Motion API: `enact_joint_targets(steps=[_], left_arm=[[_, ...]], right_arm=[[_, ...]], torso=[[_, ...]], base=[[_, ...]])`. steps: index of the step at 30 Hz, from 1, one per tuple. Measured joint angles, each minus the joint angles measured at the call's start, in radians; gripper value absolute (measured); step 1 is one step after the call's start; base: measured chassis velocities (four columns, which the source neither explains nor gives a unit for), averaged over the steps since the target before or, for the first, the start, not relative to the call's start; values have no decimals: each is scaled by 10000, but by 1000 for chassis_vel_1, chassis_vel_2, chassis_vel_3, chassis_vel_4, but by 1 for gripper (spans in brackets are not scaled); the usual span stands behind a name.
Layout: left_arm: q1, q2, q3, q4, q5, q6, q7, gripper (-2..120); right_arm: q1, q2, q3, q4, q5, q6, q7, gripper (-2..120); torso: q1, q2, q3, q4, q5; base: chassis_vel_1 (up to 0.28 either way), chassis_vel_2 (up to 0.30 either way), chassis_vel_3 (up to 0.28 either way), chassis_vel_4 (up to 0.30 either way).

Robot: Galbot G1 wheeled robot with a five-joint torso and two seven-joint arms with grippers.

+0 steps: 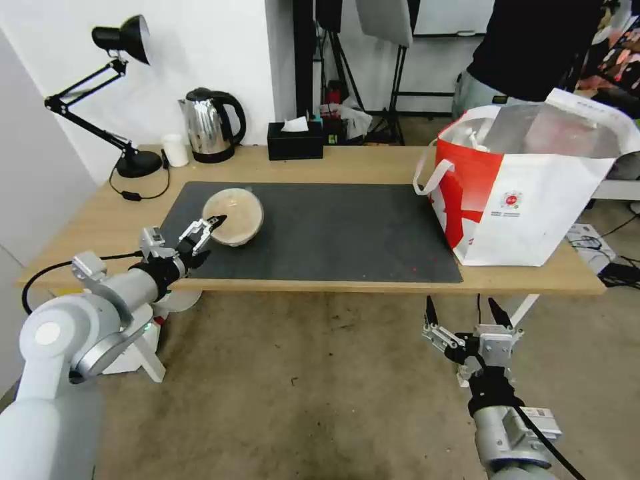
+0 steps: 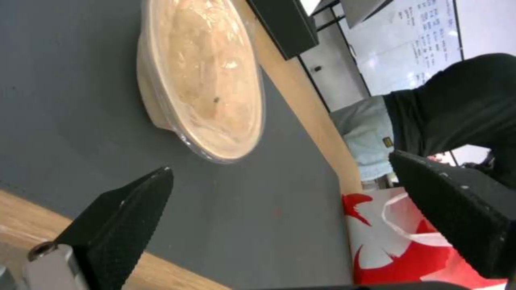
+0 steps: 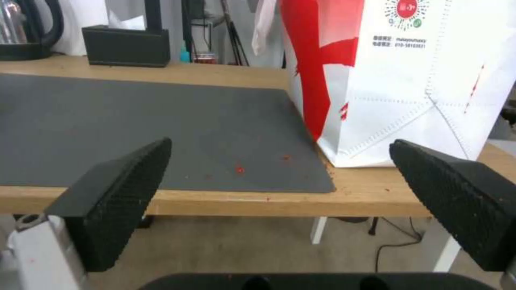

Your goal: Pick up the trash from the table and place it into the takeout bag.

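While agape, left hand (image 1: 208, 231) beside bowl (image 1: 235, 215)

Looking like a lab or studio set dressed as an office desk. A light-wood table (image 1: 373, 167) on white legs is standing on bare, stained concrete floor (image 1: 300, 387). Along its far edge a black desk lamp (image 1: 110, 87), steel kettle (image 1: 210, 125) and black tissue box (image 1: 295, 140) are sitting against a white wall. Behind the table, light stands and tripods (image 1: 347, 67) are crowding the room, with cables trailing on the floor at the right.
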Motion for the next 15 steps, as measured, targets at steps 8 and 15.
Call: enact_joint_targets(steps=[8, 15], left_arm=[[-218, 64, 29, 230, 52, -37, -5, 100], [-451, 122, 27, 518, 55, -70, -33, 100]], right_arm=[[0, 0, 0, 0, 0, 0, 0, 100], [0, 0, 0, 0, 0, 0, 0, 100]], torso=[[0, 0, 0, 0, 0], [0, 0, 0, 0, 0]], base=[[0, 0, 0, 0], [0, 0, 0, 0]])
